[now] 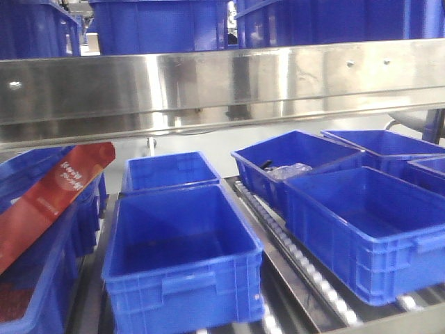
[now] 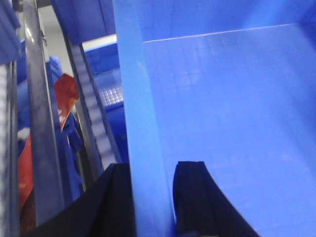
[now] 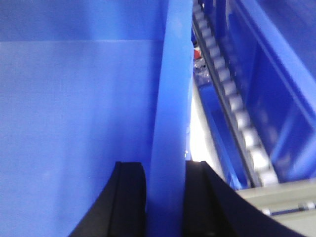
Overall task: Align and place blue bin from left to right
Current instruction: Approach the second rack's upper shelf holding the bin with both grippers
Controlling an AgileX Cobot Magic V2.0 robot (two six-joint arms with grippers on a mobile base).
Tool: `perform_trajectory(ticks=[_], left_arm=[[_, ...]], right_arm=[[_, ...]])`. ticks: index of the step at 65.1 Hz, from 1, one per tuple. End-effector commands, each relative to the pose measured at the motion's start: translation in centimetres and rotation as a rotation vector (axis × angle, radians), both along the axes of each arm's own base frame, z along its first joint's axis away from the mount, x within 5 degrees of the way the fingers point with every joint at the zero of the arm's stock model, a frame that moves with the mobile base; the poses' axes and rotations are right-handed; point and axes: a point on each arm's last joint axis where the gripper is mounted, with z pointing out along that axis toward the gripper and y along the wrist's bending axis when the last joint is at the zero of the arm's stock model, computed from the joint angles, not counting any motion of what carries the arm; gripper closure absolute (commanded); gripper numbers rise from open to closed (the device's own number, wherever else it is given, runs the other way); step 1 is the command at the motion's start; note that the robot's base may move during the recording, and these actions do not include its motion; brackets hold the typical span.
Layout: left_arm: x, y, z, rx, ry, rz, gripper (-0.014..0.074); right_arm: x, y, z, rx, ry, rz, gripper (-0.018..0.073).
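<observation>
In the left wrist view my left gripper (image 2: 153, 168) is shut on the rim of a blue bin's side wall (image 2: 143, 98). One black finger (image 2: 190, 197) is inside the bin and the other is outside. My right gripper (image 3: 165, 165) is likewise shut on a blue bin wall (image 3: 173, 89), with one finger (image 3: 129, 197) inside. Neither arm shows in the front view, so I cannot tell which bin is held. There, an empty blue bin (image 1: 182, 257) sits near the front left, with another (image 1: 170, 170) behind it.
A roller track (image 1: 292, 257) runs between the left bins and the right ones (image 1: 361, 223). The far right bin (image 1: 292, 163) holds a clear packet. A red packet (image 1: 52, 191) leans on stacked bins at the left. A steel shelf beam (image 1: 222, 83) crosses overhead.
</observation>
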Motion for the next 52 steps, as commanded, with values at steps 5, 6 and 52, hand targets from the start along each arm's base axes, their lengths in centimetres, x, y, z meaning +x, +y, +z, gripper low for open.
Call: perform_trajectory(ticks=[5,6,52], left_arm=[[-0.58,0.03,1.67,-0.014,-0.105,-0.033,0.0605],[-0.58,0.03,1.67,-0.014,-0.105,-0.033,0.0605],[-0.58,0.03,1.67,-0.014,-0.105,-0.033,0.0605]], right_arm=[[-0.19,-0.10,2.66,0.012,-0.221,0.011,0.0639],[-0.19,-0.10,2.66,0.012,-0.221,0.011,0.0639],[-0.19,-0.10,2.66,0.012,-0.221,0.011,0.0639]])
